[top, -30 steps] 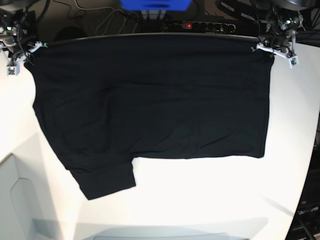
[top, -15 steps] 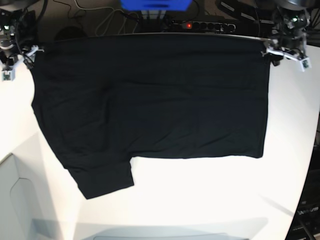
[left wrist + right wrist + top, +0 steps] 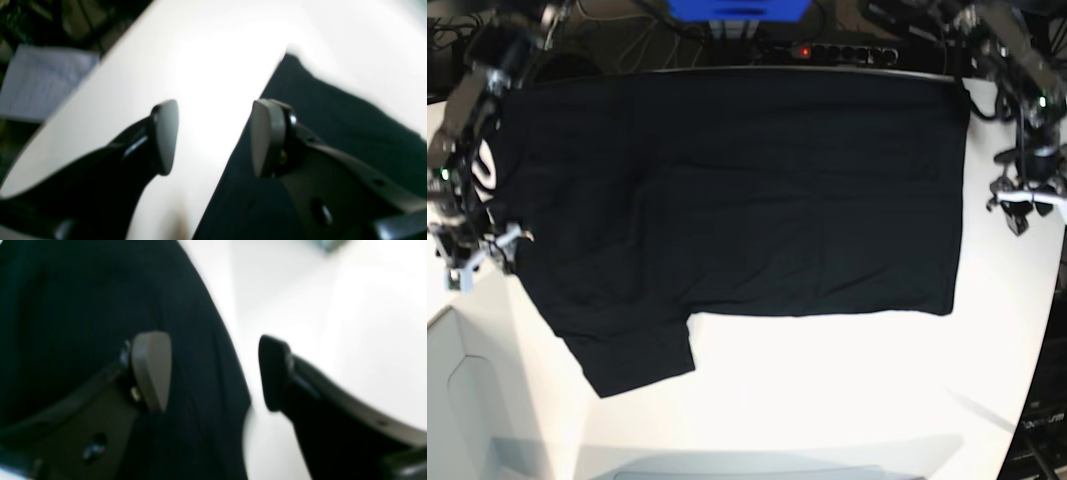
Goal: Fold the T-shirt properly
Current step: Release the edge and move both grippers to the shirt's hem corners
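Observation:
The black T-shirt (image 3: 727, 190) lies flat across the white table (image 3: 827, 390), its far edge along the table's back rim. One sleeve (image 3: 637, 355) sticks out at the front left. My right gripper (image 3: 487, 255) hovers at the shirt's left side edge, open and empty. In its wrist view, the right gripper (image 3: 213, 373) straddles that cloth edge (image 3: 206, 340). My left gripper (image 3: 1019, 208) stands just off the shirt's right side edge over bare table, open. In the left wrist view, the left gripper (image 3: 213, 138) holds nothing, with the shirt (image 3: 333, 113) under one finger (image 3: 265, 140).
A power strip (image 3: 832, 50) with a red light, cables and a blue object (image 3: 737, 8) sit behind the table's back edge. A pale grey panel (image 3: 452, 400) lies at the front left. The table's curved right rim (image 3: 1037, 380) runs close to the left arm.
Both grippers have opened and let go of the shirt's far corners. Each arm has drawn toward the front along its side of the shirt. The shirt lies as before.

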`<action>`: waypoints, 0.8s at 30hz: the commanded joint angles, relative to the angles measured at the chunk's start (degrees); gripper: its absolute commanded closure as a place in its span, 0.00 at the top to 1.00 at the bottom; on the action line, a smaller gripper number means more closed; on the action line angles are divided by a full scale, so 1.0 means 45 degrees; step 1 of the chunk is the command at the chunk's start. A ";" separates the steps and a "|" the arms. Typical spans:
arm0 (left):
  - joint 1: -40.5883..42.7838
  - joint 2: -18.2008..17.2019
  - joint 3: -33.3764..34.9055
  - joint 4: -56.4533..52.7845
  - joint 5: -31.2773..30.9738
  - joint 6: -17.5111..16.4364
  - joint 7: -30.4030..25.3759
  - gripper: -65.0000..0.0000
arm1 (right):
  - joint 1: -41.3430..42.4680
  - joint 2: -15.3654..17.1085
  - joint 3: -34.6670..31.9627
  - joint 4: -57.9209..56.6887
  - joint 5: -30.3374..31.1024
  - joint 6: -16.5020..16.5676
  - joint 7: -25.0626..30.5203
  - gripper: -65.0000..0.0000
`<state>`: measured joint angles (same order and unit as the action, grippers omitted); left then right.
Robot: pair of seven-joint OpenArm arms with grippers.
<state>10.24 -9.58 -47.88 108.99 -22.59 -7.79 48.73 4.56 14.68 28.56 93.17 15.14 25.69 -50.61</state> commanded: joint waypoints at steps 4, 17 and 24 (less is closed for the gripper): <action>-0.1797 -0.0459 0.0920 -0.1216 0.0751 -0.0036 -0.0309 0.52 | 0.2611 0.0558 -0.0729 -0.2720 -0.0306 0.0024 0.0277 0.64; -0.5899 -0.1318 0.3069 -0.7565 0.2529 -0.0056 -0.1579 0.52 | 0.6206 0.0695 -0.2390 -1.2195 -0.3647 -0.0015 0.7447 0.64; -0.7091 -0.1729 0.4417 -1.0457 0.2705 0.0022 -0.3141 0.52 | 0.6440 0.0695 -0.2429 -1.3504 -0.4174 -0.0015 0.8541 0.63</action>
<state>-20.40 -16.08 -27.73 60.73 -10.57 -7.97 35.68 32.36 17.26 17.61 32.05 -3.51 25.50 -11.42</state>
